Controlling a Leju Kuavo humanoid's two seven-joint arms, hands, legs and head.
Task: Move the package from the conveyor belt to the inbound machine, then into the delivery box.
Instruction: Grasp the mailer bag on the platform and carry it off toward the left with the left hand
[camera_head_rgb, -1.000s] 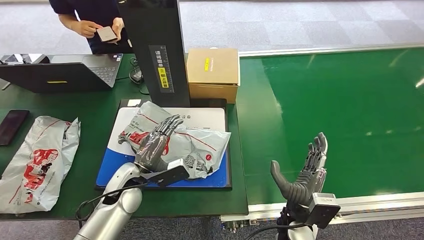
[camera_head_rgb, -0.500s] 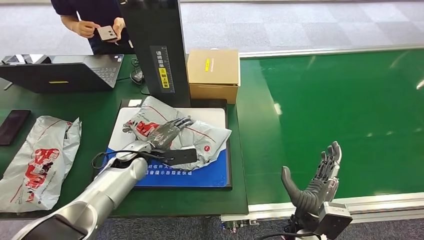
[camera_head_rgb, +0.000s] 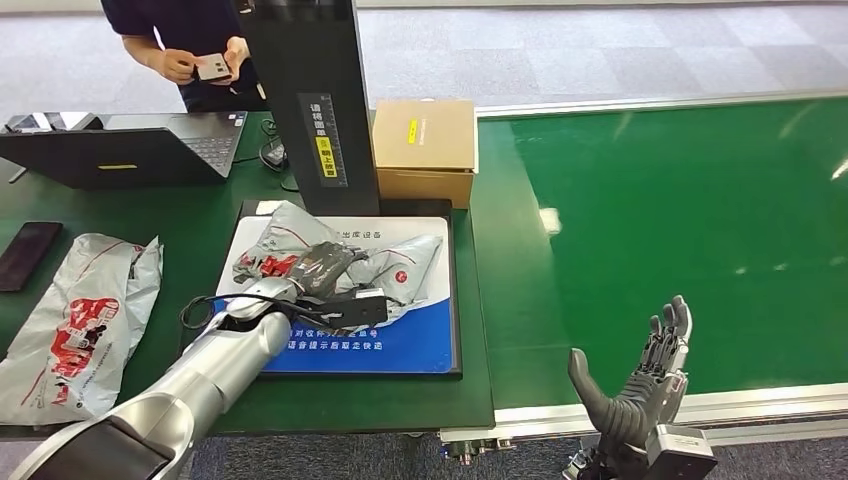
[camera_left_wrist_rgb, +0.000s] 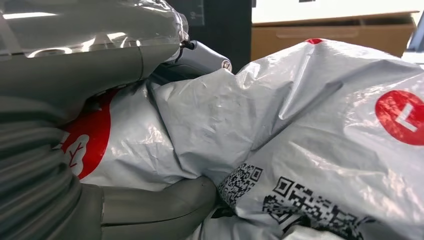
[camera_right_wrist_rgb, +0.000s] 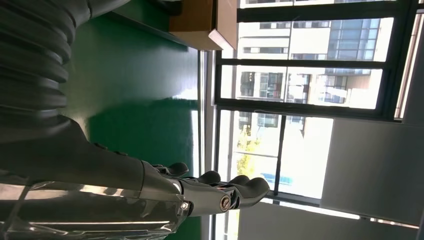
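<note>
Here the left robot hand grips the crinkled grey plastic package at frame centre, over the blue-and-white inbound machine pad, likely for scanning. The right robot hand hangs empty, fingers spread, lower right

Left hand lies on the package; the bag's middle is hidden under it, and the fingers clamp the film. Package covers part of the blue and white scan pad. Person cut off by the top edge below the shoulders. Print on the black column's label too small to read. Right hand: wrist cut by the bottom edge.
</note>
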